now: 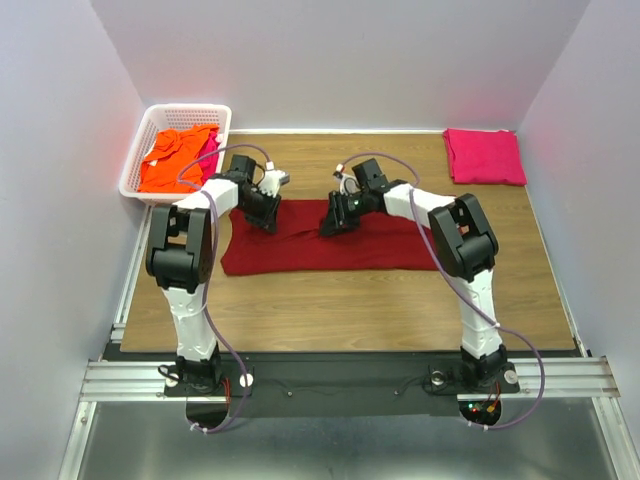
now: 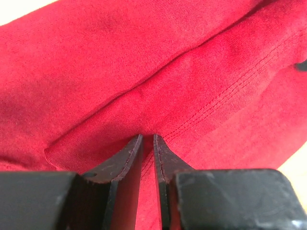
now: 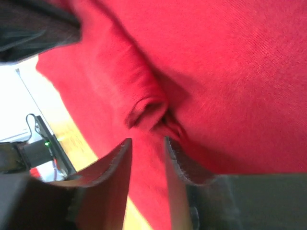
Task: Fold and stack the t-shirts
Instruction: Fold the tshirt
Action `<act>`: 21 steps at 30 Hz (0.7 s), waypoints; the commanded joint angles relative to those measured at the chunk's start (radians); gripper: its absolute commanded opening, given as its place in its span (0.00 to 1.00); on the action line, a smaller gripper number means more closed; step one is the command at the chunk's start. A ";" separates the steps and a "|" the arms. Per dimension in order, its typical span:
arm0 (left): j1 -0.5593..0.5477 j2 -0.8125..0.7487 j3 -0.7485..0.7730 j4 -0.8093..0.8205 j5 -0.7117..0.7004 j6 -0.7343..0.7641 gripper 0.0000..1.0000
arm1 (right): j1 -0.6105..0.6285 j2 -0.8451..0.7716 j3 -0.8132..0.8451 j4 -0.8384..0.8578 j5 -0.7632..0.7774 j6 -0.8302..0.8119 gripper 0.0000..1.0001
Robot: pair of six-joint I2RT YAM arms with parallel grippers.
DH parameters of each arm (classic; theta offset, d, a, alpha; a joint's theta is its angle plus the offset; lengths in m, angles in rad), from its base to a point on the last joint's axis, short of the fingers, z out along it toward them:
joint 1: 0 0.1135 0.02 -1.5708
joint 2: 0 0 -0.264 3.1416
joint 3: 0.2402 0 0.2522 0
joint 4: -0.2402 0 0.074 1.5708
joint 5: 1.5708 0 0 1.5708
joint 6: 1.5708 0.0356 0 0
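"T-shirts first: where's the dark red t-shirt (image 1: 320, 250)?"

"Mid-table, long axis running left edge to right edge. My left claw (image 2: 147, 136) is clenched at a fold in from its far edge. My right claw (image 3: 146, 140) is in from that edge too, but I can't tell whether it grips."

"Count?"

"One dark red. One folded pink t-shirt (image 1: 485, 157) in the far right corner. One orange t-shirt (image 1: 175, 158) and a pink sliver (image 1: 213, 140) in one basket (image 1: 135, 170)."

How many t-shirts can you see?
4: a dark red one mid-table, a folded pink one far right, an orange one and a pink scrap in the basket; more may hide underneath.
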 commanded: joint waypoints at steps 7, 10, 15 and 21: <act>0.014 0.077 0.317 -0.082 -0.133 0.103 0.32 | -0.197 -0.295 0.029 -0.387 0.028 -0.437 0.50; 0.014 0.043 0.331 -0.125 -0.117 0.091 0.34 | -0.269 -0.349 -0.050 -0.467 0.199 -0.569 0.49; 0.013 -0.033 0.235 -0.131 -0.123 0.056 0.36 | -0.312 -0.328 -0.107 -0.492 0.424 -0.640 0.43; 0.013 -0.038 0.132 -0.137 -0.185 -0.007 0.35 | -0.311 -0.199 -0.067 -0.552 0.565 -0.658 0.35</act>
